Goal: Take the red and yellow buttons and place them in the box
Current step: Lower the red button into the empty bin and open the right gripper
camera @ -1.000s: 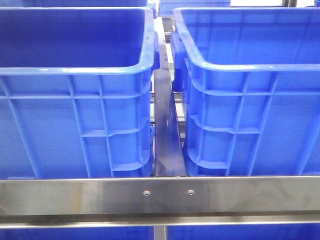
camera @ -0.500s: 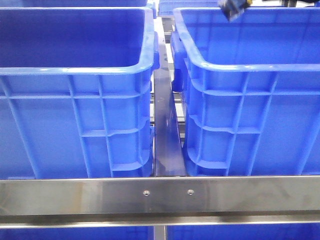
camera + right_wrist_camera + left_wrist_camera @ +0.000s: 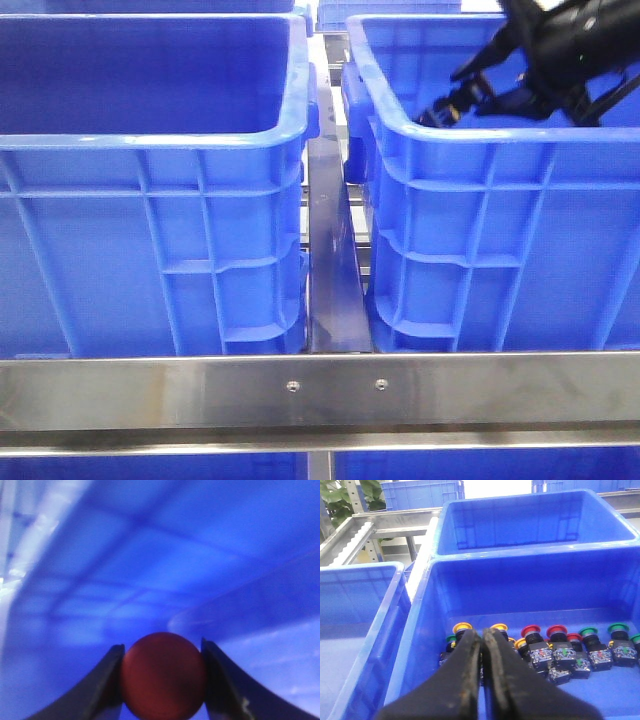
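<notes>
1. Left gripper (image 3: 482, 645) hangs closed and empty, its two dark fingers pressed together above a blue bin (image 3: 427, 630) where a row of push buttons (image 3: 555, 647) lies on the floor: yellow caps (image 3: 462, 627) nearest the fingers, red caps (image 3: 556, 630) beyond them, green caps (image 3: 588, 631) farthest along.

2. Left crate (image 3: 150, 140) in the front view stands with its inner walls in sight; only a narrow metal strip (image 3: 330, 270) parts it from its neighbour.

3. Right gripper (image 3: 161, 680) is clamped on a red button (image 3: 162, 680), the round red face filling the space between the fingers, and the black arm (image 3: 560, 50) leans over the rim of the right crate (image 3: 480, 140).

4. Judged from this, the step in hand is carrying the red button to its box. Doing it well probably means keeping the squeeze firm on the smooth round cap and lowering it well inside the walls before letting go.

5. Room is tight at the near rim, which the arm almost brushes. Blue wall fills the right wrist view, blurred, so the clearance there cannot be told. Open space lies upward.
</notes>
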